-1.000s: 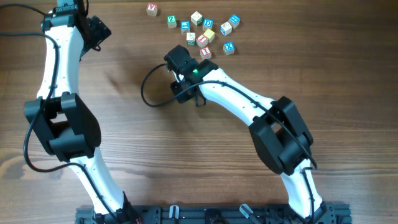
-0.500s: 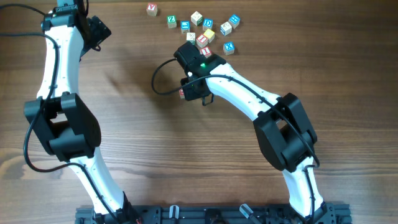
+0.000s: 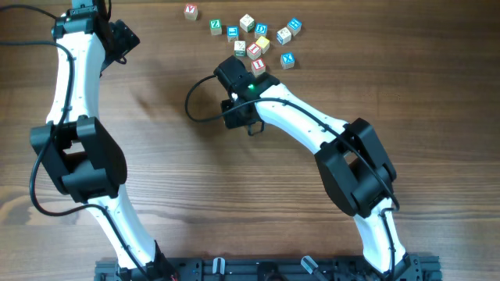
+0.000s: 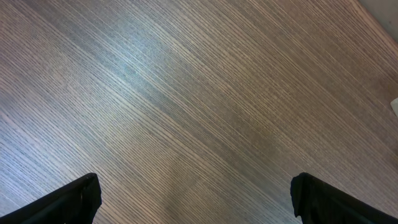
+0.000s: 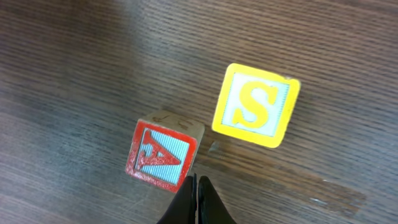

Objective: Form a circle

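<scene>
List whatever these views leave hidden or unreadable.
- Right wrist: whether the shut right gripper touches the red A cube is unclear. Any cubes beyond the yellow S cube are out of frame.
- Overhead: the right gripper's fingertips sit hidden under its own wrist. Most letters on the letter cubes are too small to read.
- Left wrist: the left gripper is cut off by the bottom edge, and a pale scrap by the right edge.

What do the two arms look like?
The left arm and right arm have white rounded links, bulky black joints and thin black cables along them. A black cable loops beside the right wrist, where a green light glows. The tool fingers are black.
</scene>
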